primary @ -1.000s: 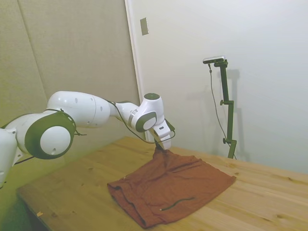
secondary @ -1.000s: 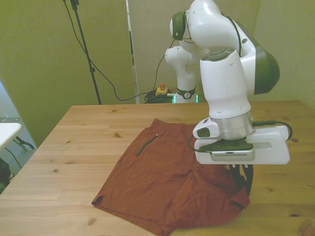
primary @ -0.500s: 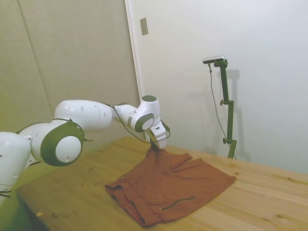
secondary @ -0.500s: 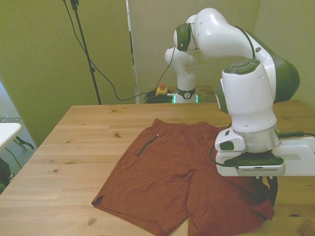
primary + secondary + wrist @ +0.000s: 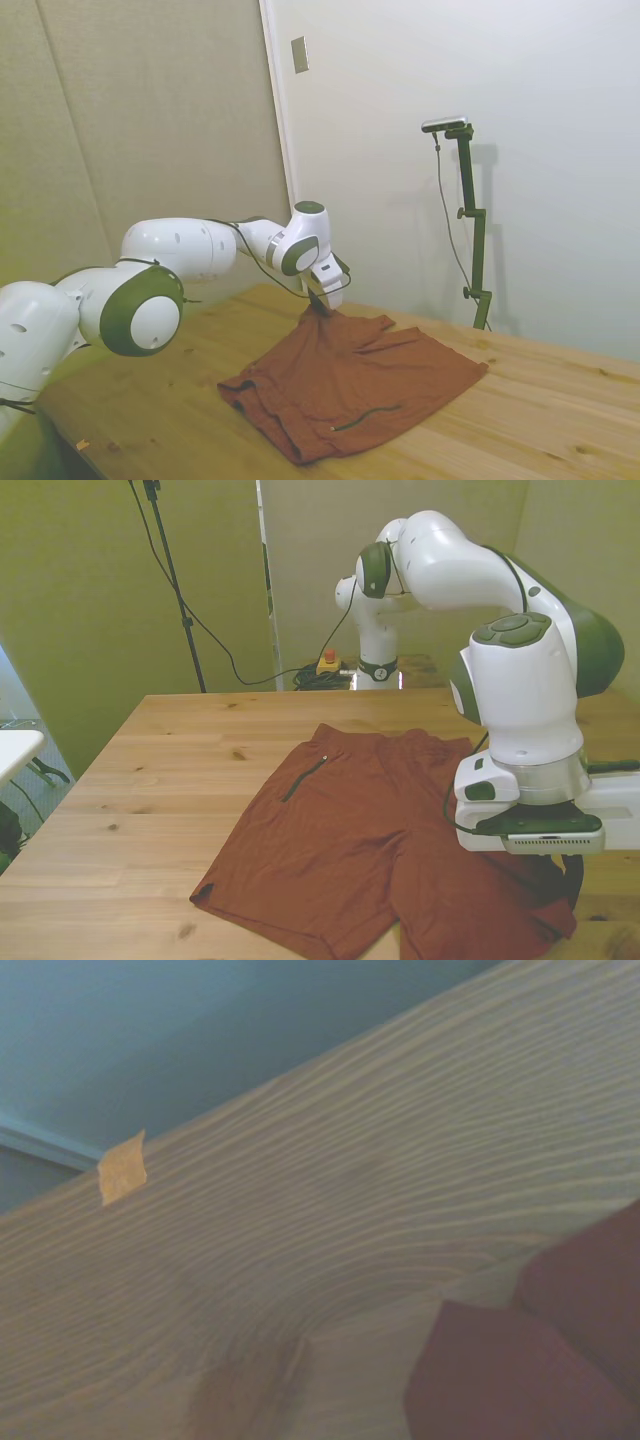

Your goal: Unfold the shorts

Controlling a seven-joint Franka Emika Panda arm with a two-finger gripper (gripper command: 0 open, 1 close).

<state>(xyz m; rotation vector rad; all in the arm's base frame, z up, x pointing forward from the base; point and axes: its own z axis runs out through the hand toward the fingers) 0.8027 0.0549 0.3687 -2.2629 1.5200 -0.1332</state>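
Since the previous frame I am dragging the shorts [image 5: 350, 385] wider across the table [image 5: 540, 400], my gripper [image 5: 322, 308] pinching one corner at frame centre.

This is a robot lab or test room, not a home. A white robot arm [image 5: 520, 680] is mounted behind a plain wooden table [image 5: 150, 780], with a red emergency-stop button [image 5: 327, 662] on a yellow box and loose black cables [image 5: 300, 675] near its base. A black tripod stand [image 5: 170, 570] with a trailing cable stands beside the table. The walls [image 5: 560, 150] are bare, with only a switch plate [image 5: 300, 54] on them.
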